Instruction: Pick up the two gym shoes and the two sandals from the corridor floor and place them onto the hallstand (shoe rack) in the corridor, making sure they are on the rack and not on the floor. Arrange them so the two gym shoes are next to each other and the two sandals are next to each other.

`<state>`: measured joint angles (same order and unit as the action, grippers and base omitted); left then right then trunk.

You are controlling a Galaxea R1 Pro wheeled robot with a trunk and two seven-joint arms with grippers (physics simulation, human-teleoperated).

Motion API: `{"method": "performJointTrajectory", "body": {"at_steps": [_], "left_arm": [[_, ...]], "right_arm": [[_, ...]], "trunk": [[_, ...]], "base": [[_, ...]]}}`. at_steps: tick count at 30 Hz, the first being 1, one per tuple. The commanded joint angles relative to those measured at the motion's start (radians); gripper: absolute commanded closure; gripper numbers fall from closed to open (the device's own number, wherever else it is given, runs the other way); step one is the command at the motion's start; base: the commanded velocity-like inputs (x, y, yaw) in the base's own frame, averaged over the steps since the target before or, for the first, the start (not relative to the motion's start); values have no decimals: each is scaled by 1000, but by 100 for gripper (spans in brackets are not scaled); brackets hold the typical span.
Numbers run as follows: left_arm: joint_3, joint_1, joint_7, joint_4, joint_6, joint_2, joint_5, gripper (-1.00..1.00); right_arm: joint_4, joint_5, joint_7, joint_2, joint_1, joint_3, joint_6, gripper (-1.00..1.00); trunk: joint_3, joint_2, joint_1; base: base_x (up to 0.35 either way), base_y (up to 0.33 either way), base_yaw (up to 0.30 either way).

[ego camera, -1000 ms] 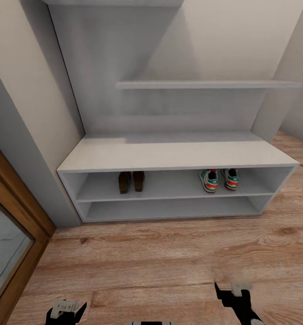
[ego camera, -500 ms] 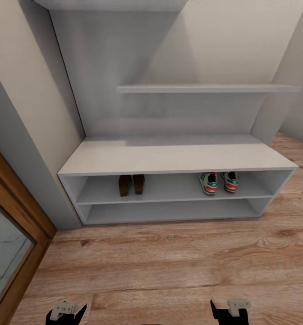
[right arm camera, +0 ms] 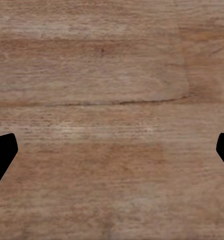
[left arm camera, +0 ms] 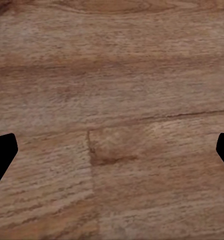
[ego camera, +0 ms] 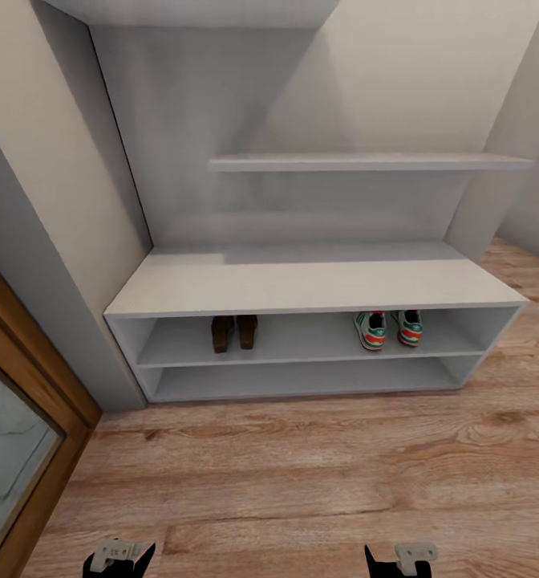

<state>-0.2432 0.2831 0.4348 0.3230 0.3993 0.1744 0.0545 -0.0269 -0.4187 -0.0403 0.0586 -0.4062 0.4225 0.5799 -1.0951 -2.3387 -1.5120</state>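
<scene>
Head view: gym shoes (ego camera: 391,328) and sandals (ego camera: 234,331) on hallstand (ego camera: 301,286)

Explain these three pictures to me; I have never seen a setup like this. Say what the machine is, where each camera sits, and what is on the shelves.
This is a simulated two-armed wheeled robot. The head camera looks down at a pale hallstand on a wood floor. On its upper shelf bay stand two brown sandals side by side and, further right, two gym shoes side by side. The other two pictures come from cameras on the wrists: the left gripper and right gripper are both open, holding nothing, with bare floor planks beyond them.
</scene>
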Motion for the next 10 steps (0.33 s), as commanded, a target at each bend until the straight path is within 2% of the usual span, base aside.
{"method": "performJointTrajectory", "body": {"at_steps": [1,10], "left_arm": [[-8,1,7,-1,3,-1,5,-100],[-8,1,7,-1,3,-6,6,-100]], "right_arm": [[1,-5,-4,0,0,9,3,-100],[1,-5,-4,0,0,9,3,-100]], "trunk": [[-1,0,0],[-1,0,0]], "base": [[0,0,0],[0,0,0]]}}
